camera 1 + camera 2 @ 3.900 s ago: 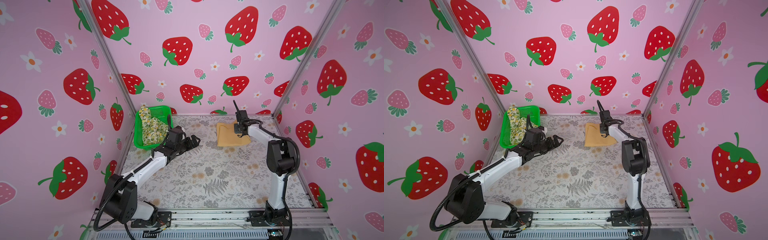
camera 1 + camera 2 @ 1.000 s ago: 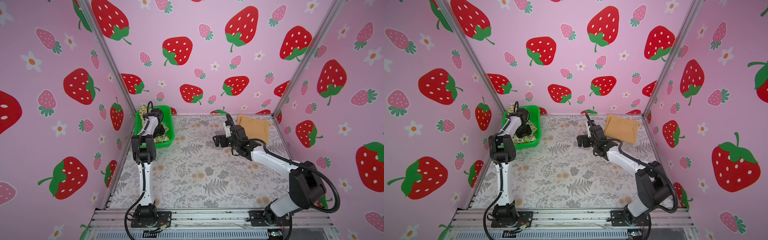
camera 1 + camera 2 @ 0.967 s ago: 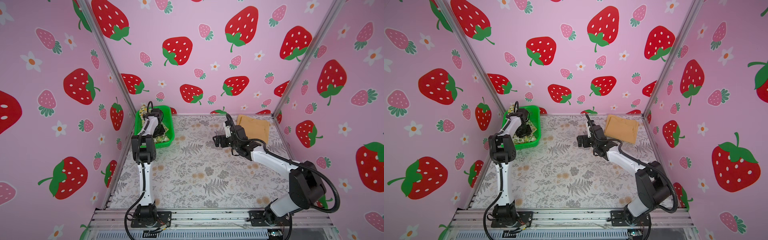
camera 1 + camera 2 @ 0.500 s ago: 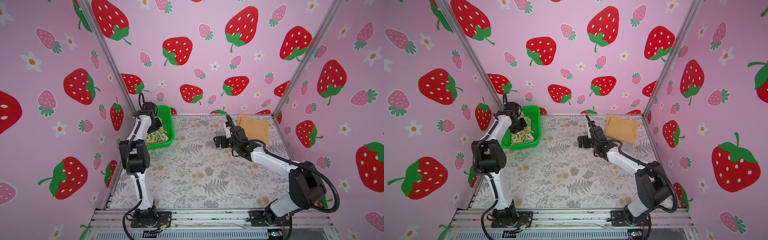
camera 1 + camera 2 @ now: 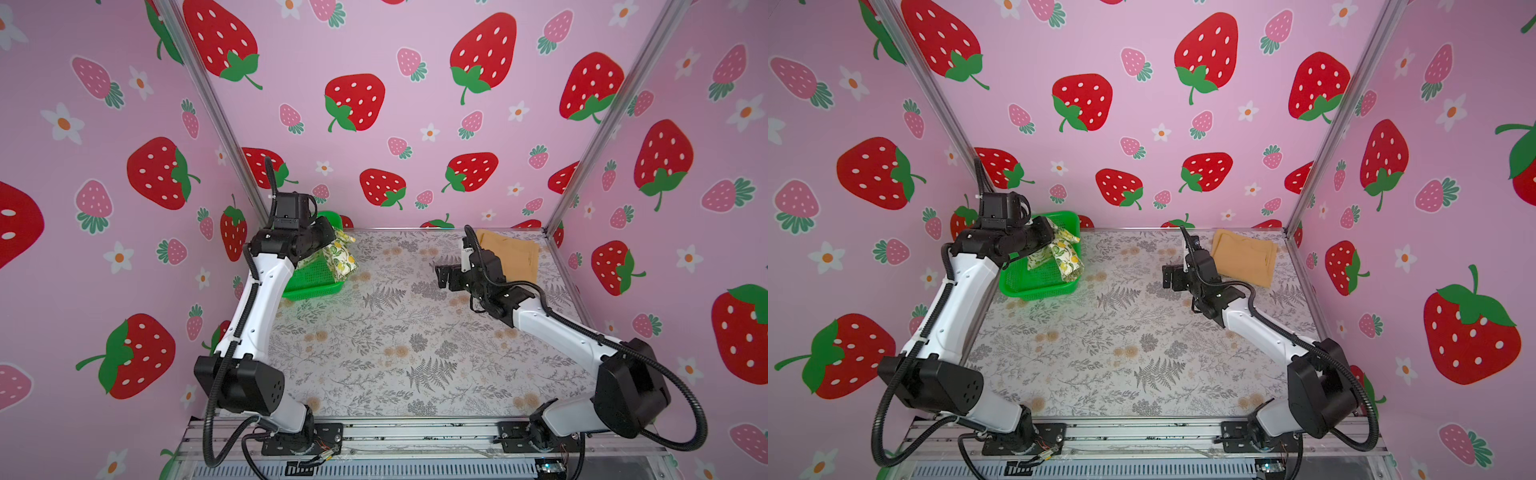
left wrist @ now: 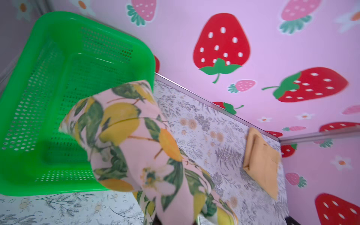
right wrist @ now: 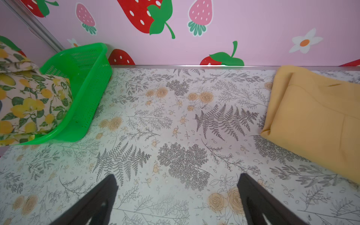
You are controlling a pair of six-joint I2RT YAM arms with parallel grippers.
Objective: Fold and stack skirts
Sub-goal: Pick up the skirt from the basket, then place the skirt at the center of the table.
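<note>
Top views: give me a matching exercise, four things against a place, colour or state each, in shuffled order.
1. lemon-print skirt
2. yellow skirt
3. basket
4. right gripper

A. open, holding nothing
B. green mesh
C. folded, lying flat at the far right
D. held up by the left gripper

Pairs: 1-D, 2-C, 3-B, 4-A

Left gripper [image 5: 1053,235] clamped shut on a raised arm — right gripper [image 5: 443,277] spread wide, arm stretched low.
</note>
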